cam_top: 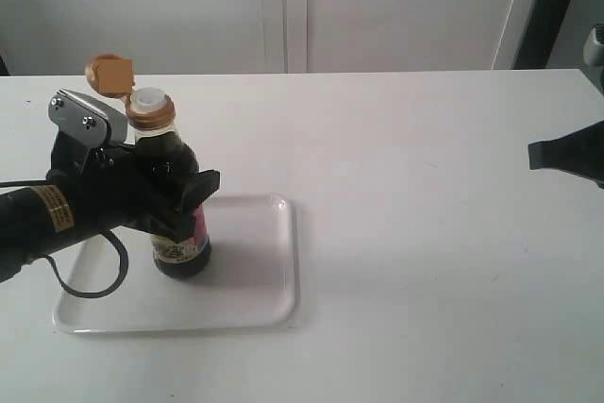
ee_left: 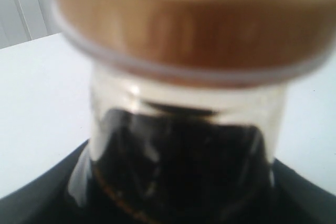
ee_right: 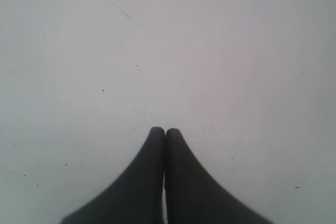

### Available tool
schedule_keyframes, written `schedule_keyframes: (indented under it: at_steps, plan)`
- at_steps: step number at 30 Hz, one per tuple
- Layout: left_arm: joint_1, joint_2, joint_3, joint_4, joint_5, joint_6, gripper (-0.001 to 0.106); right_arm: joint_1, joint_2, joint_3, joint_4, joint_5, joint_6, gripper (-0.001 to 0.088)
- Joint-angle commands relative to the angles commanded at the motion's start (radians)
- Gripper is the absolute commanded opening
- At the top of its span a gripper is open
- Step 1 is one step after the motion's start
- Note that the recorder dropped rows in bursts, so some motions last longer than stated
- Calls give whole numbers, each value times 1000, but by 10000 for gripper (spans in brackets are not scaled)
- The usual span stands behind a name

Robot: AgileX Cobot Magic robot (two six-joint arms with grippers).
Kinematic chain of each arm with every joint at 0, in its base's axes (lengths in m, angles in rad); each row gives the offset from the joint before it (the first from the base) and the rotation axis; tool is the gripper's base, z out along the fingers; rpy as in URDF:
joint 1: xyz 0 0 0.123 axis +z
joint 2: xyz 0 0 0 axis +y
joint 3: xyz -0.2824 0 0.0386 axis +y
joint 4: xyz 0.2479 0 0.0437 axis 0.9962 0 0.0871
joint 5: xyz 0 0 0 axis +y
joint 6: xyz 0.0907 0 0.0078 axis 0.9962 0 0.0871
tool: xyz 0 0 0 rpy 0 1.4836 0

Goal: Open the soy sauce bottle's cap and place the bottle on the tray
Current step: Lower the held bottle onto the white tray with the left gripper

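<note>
The soy sauce bottle (cam_top: 181, 247) stands upright on the white tray (cam_top: 255, 294), near its middle. Its golden-orange cap (cam_top: 110, 73) is flipped open and hangs back from the collar (cam_top: 151, 115) around the white spout (cam_top: 149, 97). My left gripper (cam_top: 179, 197) is shut on the bottle's body from the left. In the left wrist view the bottle (ee_left: 184, 161) fills the picture, blurred, with the collar (ee_left: 199, 30) above the dark liquid. My right gripper (ee_right: 165, 131) is shut and empty over bare table, and shows at the exterior view's right edge (cam_top: 540, 152).
The white table (cam_top: 425, 233) runs to a pale wall behind. A black cable (cam_top: 94, 280) from the left arm loops over the tray's left part. A dark upright strip (cam_top: 557, 7) stands at the far right.
</note>
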Motion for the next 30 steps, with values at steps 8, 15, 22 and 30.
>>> schedule_keyframes:
  at_steps: [8, 15, 22, 30]
  plan:
    - [0, 0, 24, -5, 9, -21, 161, 0, 0, 0, 0, 0, 0, 0]
    - [0, -2, 59, -19, -5, -20, 686, 0, 0, 0, 0, 0, 0, 0]
    - [0, -3, 73, -19, -8, -20, 862, 0, 0, 0, 3, 0, 0, 0]
    - [0, -3, 78, -17, -1, -27, 948, 0, 0, 0, 3, 0, 0, 0]
